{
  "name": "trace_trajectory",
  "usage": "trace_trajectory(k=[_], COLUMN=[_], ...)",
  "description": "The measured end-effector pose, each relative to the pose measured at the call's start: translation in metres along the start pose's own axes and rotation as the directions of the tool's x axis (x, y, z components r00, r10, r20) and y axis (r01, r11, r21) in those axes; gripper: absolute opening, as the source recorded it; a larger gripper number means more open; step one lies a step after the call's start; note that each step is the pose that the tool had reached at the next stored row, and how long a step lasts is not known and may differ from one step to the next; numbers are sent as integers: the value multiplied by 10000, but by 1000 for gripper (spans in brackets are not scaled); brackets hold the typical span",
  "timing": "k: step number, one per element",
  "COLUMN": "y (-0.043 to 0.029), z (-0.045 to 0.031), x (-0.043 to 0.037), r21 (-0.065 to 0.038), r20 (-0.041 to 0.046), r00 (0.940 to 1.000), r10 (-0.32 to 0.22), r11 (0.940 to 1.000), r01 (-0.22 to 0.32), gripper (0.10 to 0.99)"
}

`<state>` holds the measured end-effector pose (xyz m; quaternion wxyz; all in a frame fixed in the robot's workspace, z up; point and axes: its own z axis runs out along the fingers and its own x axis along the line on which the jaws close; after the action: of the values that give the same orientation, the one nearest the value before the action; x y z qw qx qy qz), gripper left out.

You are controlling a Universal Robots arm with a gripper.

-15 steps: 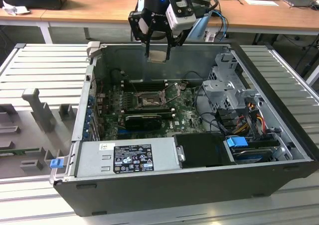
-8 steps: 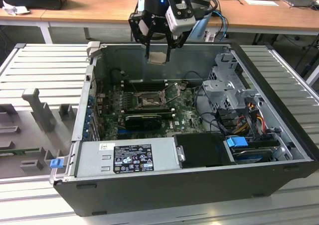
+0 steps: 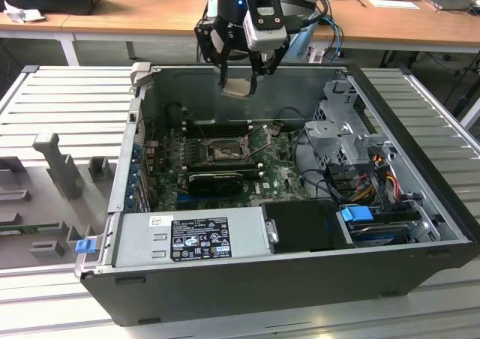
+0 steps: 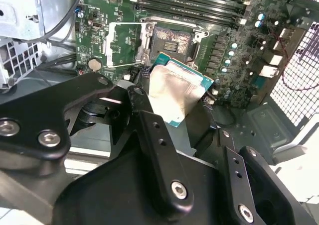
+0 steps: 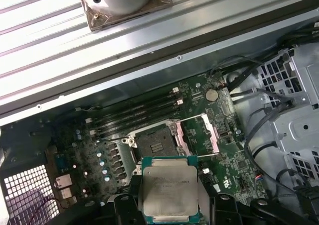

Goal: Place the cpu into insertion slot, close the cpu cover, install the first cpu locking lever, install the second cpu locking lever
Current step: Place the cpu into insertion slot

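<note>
Clamping the cpu [image 5: 169,190] by its edges, the claw [image 3: 240,84] hangs over the board, well above the insertion slot [image 5: 154,144]. The cpu cover [image 5: 212,134] seems swung open. Placement is under way, and I'd say seating needs the chip squared to the socket.

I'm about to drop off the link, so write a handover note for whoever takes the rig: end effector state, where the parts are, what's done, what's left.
End effector: shut on the cpu, gripping it at its edges in the air above the open computer case.
Insertion slot: empty, on the green board below the cpu; the chip is clear of it.
Cpu cover: swung open, lying beside the slot.
Done: the cpu is in the grasp, nothing more.
Left: seating the cpu, closing the cover, both locking levers.
</note>
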<state>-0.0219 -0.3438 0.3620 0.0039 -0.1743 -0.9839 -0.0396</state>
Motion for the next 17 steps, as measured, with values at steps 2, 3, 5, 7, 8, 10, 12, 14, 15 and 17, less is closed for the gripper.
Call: trace_trajectory(k=[2,3,5,7,8,10,12,14,15,17], y=[0,-1,-1,-1,-2,-2,-2,-3,-3,-3], z=[4,7,12,17,21,25,29,33,34,36], x=[0,0,0,0,0,-1,0,-1,-1,-1], r21=[-6,-11,-19,-27,-33,-38,-45,-53,-57,-62], r20=[21,33,57,79,93,106,126,144,149,159], r00=[9996,9990,9972,9945,9922,9898,9858,9813,9798,9767], r10=[271,435,743,1045,1241,1417,1672,1920,1993,2138], r11=[9996,9991,9972,9945,9923,9899,9859,9814,9799,9769], r01=[-271,-435,-743,-1045,-1241,-1417,-1672,-1920,-1992,-2137], gripper=[529,529,529,529,529,529,529,529,529,529])
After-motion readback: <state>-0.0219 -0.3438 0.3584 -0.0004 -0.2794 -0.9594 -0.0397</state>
